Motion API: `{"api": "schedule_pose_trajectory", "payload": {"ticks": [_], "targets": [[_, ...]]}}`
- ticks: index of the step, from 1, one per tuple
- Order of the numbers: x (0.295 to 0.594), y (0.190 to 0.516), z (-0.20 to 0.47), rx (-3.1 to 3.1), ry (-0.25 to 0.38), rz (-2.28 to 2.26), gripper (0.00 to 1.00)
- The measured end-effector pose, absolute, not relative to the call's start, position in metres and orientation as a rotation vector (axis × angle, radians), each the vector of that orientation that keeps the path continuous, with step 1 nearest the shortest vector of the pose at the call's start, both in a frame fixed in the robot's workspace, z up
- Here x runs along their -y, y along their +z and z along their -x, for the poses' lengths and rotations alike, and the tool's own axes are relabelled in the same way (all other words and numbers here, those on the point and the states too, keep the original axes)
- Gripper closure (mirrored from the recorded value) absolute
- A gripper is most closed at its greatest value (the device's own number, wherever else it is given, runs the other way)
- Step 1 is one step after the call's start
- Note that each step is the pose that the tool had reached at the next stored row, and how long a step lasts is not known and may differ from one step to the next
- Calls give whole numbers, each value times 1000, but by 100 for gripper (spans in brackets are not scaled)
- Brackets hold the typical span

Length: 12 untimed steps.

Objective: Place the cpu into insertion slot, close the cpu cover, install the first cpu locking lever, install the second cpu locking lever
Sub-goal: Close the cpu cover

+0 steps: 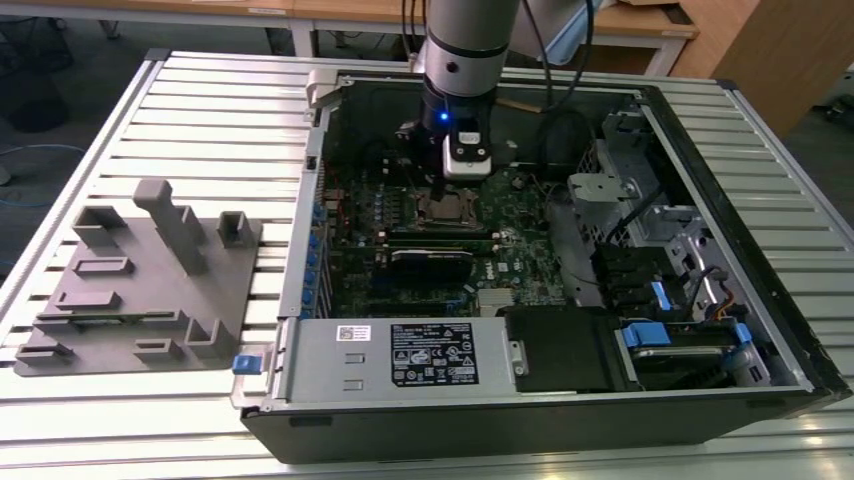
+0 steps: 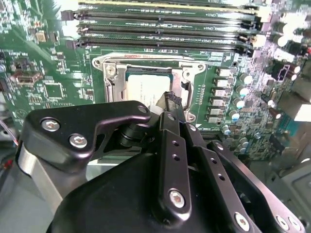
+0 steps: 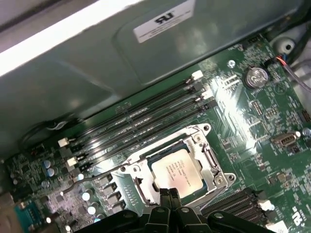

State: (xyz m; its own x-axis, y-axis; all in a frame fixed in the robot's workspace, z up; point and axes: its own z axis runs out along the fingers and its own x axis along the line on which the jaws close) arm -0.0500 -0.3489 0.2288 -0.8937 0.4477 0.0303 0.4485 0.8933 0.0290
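Silver-grey and dull, the cpu [image 3: 176, 169] lies flat in the slot [image 1: 446, 208], metal top up. Being square, it has no long axis that we can name. Its edges sit square with the slot's rim, and one pair of them runs parallel to the long black memory slots [image 3: 141, 119] just beside the slot. The cover [image 3: 210, 154] lies flat around the cpu, which shows through its window. A thin metal lever [image 3: 99, 172] runs along the side of the slot nearest the memory slots. Its free end reaches past the slot's corner over the green board [image 3: 243, 111], and we cannot tell whether it is latched.

The gripper [image 3: 169, 193] hangs right over the slot, its black fingers pressed together with nothing that we can see between them. In both wrist views the tips stand over one edge of the cpu, by the cover's rim; we cannot tell whether they touch it.

In the exterior view the arm [image 1: 461, 40] stands upright over the open case [image 1: 534, 440], which lies on its side on a slatted metal table [image 1: 200, 110]. We see the slot near the middle of the board, with the gripper directly above it. On the table, at the exterior view's left and apart from the case, sits a grey tray [image 1: 134, 290] of moulded holders.
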Motion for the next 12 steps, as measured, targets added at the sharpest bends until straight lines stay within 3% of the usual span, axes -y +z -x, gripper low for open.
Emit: {"api": "schedule_pose_trajectory", "payload": {"ticks": [12], "targets": [[349,228,50,3088,-67,483,89]]}}
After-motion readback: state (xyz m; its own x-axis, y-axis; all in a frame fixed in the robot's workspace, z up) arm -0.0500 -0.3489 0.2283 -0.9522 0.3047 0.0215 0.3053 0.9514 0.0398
